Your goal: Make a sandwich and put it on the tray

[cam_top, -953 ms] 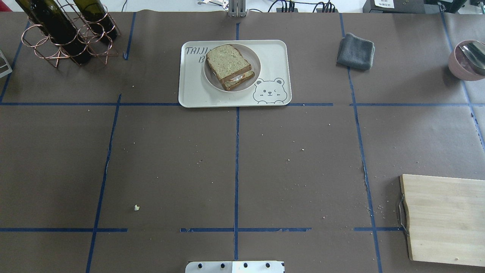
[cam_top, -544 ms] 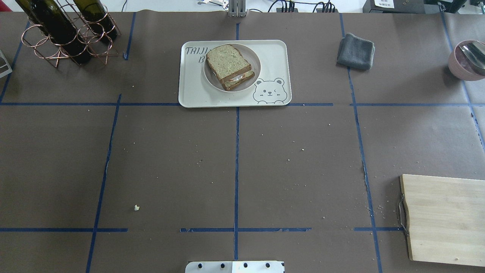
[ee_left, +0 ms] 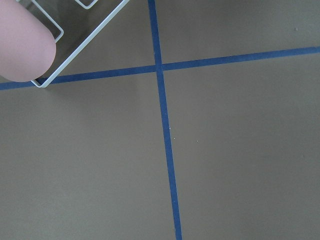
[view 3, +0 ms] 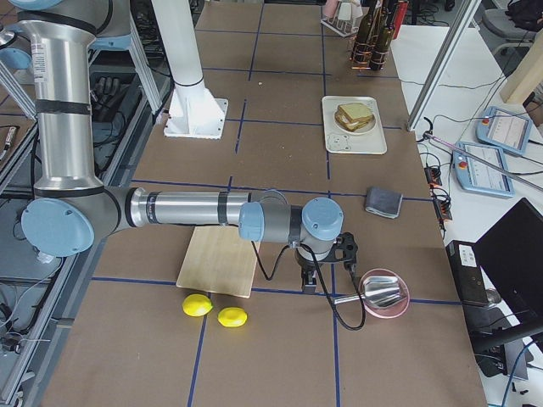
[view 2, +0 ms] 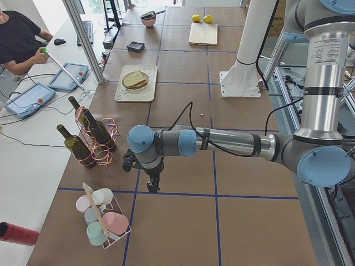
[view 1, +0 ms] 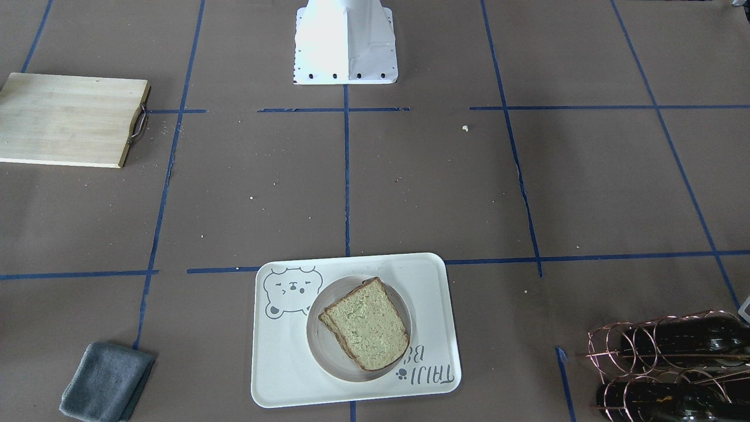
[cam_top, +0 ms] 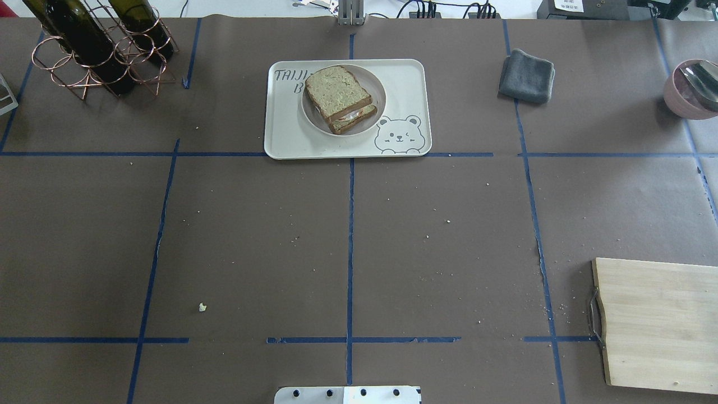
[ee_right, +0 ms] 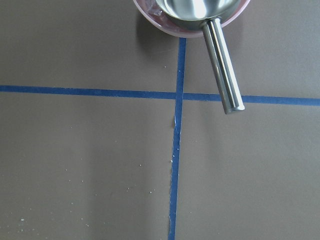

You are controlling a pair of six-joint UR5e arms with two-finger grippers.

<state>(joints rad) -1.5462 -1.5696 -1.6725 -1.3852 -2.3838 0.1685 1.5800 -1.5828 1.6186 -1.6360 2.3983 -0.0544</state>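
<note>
Robot lab: taped-grid table [cam_top: 252,235], operator [view 2: 19,39] w/ teach pendants [view 2: 66,76], cables, alu framing.

The tabletop [cam_top: 449,224] is covered in brown paper, and a grid is marked on it in blue tape [cam_top: 350,252]. Pale crumbs are scattered over the paper. Along the tabletop's far edge a white desk [view 2: 33,127] is set, on which two tablet-like consoles [view 2: 69,76], a keyboard [view 2: 89,30] and trailing cables are laid. A slanted aluminium post [view 2: 83,39] is planted between desk and table. Behind the near edge a grey floor [view 3: 25,373] crossed by cables is seen. The scene is evenly lit; only soft shadows are cast.
</note>
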